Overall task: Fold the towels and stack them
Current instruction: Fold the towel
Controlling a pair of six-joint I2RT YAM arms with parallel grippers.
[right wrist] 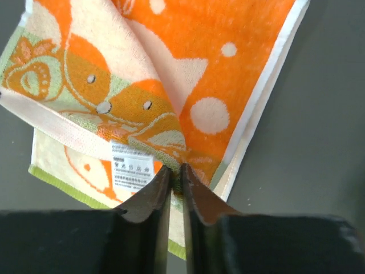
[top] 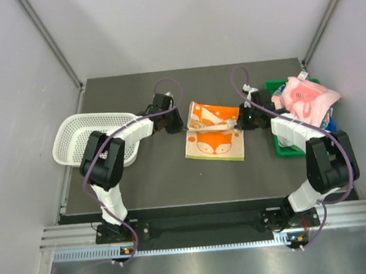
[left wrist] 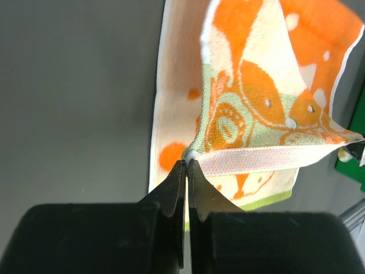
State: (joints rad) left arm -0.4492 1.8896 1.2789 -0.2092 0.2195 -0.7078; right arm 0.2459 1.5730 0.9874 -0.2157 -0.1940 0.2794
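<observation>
**Both claws pinching orange towel flap, mid-fold**

Dark table [top: 155,190] lies under both claws. The white mesh basket [top: 74,129] is well out past the left claw [left wrist: 186,162], on its outer side. The green bin [top: 285,149] is just beside the right claw [right wrist: 175,170], on its outer side, with the pink towel [top: 307,98] heaped on top and more cloth under it, none folded.

The orange towel [top: 215,141] lies between the two claws. Its lower layer is flat on the table. Its upper flap is lifted, hem stretched taut from one claw to the other.

- **Left claw:** jaws fully closed, tips nipping one hem corner.
- **Right claw:** jaws a sliver apart at most, the other corner caught between the tips. The care label [right wrist: 131,166] is just left of them.

Judgement: first towel, fold half done, task early.

To do it well:
- Draw both corners back toward the arm bases together, at the same height.
- Keep the hem taut so nothing bunches.
- Line the hem up over the green near edge before letting go.
- Release both sides together, since a lopsided release would likely skew the flap.
</observation>
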